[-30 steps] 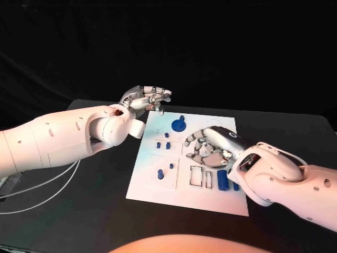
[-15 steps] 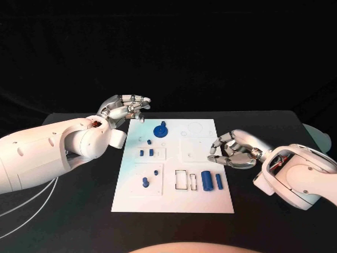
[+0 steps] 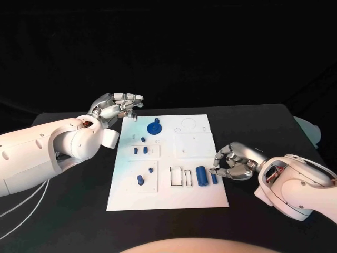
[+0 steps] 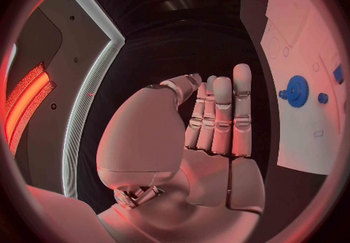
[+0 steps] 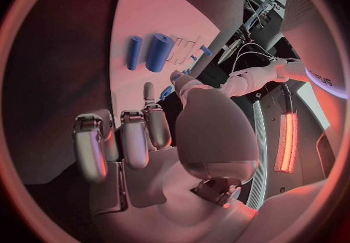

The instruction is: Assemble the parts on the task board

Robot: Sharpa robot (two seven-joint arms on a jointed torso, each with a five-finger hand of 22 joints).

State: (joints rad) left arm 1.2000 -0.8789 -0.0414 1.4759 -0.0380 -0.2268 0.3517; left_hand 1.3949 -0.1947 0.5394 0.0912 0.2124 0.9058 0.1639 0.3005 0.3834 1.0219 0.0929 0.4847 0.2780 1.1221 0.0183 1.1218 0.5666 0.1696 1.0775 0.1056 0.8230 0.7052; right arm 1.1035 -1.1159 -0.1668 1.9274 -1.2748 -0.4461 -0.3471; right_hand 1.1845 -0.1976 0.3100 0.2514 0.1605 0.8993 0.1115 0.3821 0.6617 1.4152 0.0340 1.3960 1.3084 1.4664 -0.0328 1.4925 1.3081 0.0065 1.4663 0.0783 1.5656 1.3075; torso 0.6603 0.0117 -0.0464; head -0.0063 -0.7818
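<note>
The white task board (image 3: 195, 141) lies in the middle of the table. A blue gear (image 3: 154, 127) sits near its far edge, also seen as the blue gear (image 4: 295, 90). Small blue parts (image 3: 140, 150) lie down the left side. A thick blue cylinder (image 3: 201, 175) and a thin one (image 3: 213, 178) lie near the right edge, seen again as the cylinders (image 5: 157, 52). My left hand (image 3: 118, 107) hovers past the board's far left corner, fingers curled, holding nothing. My right hand (image 3: 235, 162) sits at the board's right edge beside the cylinders, fingers curled in with nothing seen in them.
Empty outlined slots (image 3: 180, 176) lie just left of the thick cylinder. A round outline (image 3: 189, 125) marks the board's far right part. Black tabletop (image 3: 77, 211) surrounds the board on all sides.
My right hand has drawn back from above the board's middle to its right edge. The left hand stays by the far left corner. The camera view has shifted.
</note>
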